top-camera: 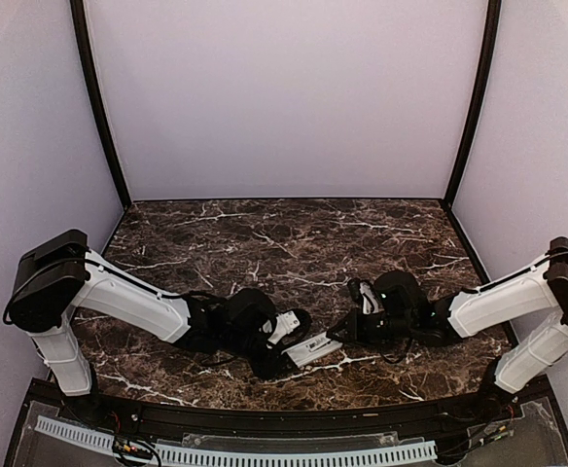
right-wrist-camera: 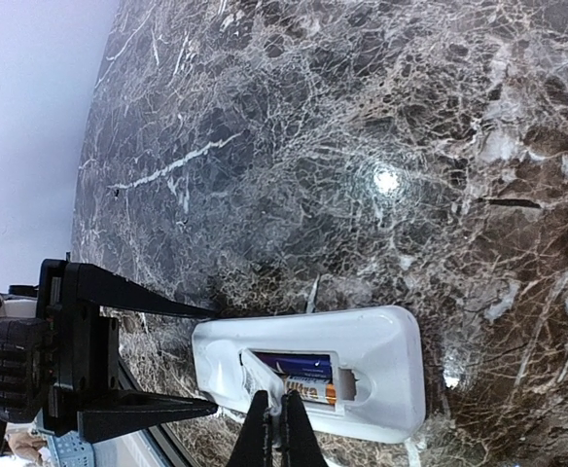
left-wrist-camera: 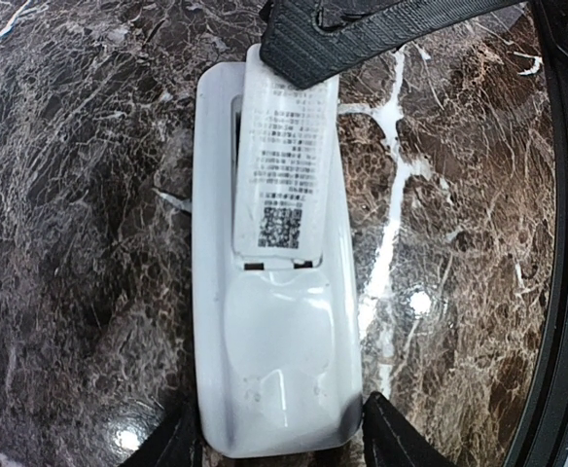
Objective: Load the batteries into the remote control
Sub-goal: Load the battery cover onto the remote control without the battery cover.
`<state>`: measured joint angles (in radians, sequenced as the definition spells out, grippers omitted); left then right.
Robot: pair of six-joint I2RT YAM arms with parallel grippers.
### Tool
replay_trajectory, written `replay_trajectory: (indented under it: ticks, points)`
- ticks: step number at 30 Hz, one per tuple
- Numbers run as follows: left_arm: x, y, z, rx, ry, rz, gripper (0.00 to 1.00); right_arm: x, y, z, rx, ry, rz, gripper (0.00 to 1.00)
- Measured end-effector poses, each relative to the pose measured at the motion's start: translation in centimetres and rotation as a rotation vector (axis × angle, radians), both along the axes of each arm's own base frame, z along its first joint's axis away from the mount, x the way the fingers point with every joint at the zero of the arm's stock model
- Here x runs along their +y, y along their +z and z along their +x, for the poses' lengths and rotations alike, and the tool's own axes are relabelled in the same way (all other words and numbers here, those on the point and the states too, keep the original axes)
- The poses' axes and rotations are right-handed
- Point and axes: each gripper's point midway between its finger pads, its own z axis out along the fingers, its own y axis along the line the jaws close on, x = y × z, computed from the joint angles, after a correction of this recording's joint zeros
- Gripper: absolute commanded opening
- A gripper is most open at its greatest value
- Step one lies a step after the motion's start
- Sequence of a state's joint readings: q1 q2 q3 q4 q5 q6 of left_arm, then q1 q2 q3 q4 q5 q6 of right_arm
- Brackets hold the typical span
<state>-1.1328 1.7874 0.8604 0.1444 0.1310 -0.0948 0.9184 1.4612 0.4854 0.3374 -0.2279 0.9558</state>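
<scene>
While the remote control [left-wrist-camera: 274,360] lies back-up on the marble table [left-wrist-camera: 70,243], close to the near edge and about midway between the two arms, I have my left gripper [left-wrist-camera: 279,443] clamped across its left end. One black finger [left-wrist-camera: 406,443] presses each long side of the casing, so the handset is pinned flat. Through the left wrist camera I see the battery cover [left-wrist-camera: 284,146], a narrow white strip with small printed text and a QR code. It sits over the long recess a touch askew, with a dark gap along one long side. Its two little tabs meet the end of the recess nearest the left gripper. The right gripper [right-wrist-camera: 276,428] reaches the remote from the right. Its fingers are drawn tight together with a thin white sliver between them, which I read as the edge of that cover, pinched. From the right wrist camera I can look past the cover into the recess, where the batteries [right-wrist-camera: 299,375] lie side by side. One is dark blue and the other shows a white and orange band. In the overhead view both grippers meet over the remote, the left arm reaching in from the left and the right arm from the right. I cannot tell whether the cover's right end touches the casing.
</scene>
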Motion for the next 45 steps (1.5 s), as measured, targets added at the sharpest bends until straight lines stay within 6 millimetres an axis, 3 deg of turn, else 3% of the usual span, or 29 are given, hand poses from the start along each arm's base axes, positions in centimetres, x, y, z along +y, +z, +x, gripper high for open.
replay_trajectory:
  ticks: [45]
  points:
    - [-0.1,0.0,0.0,-0.001,-0.003,-0.007,0.56,0.7,-0.9,-0.8,0.032,0.0,-0.061,0.0]
